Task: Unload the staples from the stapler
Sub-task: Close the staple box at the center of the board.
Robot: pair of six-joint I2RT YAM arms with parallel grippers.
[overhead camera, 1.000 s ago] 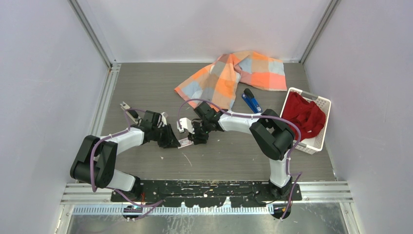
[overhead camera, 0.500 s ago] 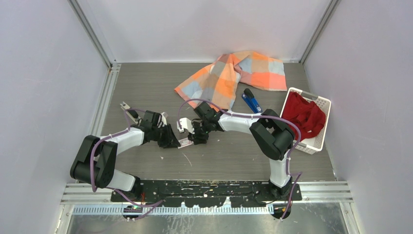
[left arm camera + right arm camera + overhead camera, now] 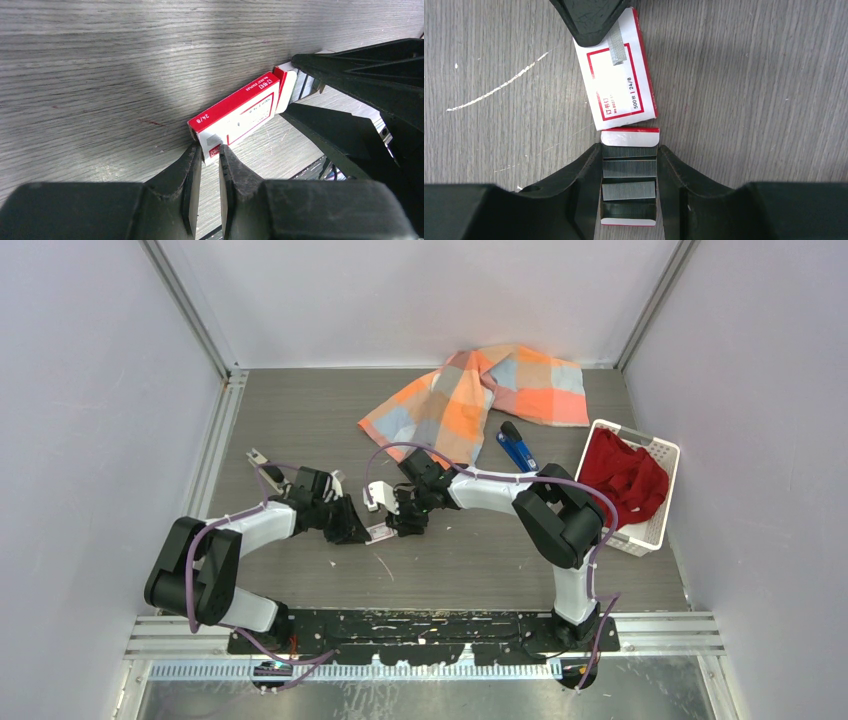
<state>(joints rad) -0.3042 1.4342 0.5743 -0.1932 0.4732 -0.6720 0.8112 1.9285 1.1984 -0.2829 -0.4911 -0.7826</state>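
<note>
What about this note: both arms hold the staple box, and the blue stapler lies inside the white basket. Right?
Not quite. The top view shows the blue stapler on the table by the checkered cloth, outside the white basket; the rest stands.

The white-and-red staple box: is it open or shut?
Open: its inner tray sits pulled out of the sleeve, grey staple strips exposed, held in the right gripper.

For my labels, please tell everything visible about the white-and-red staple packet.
The packet is a small flat cardboard box, white with red borders and print. The left pincer is shut on one end. Its inner tray is drawn out at the other end, showing rows of grey staple strips; the right pincer clamps the tray's sides. It lies low over the grey table.
</note>
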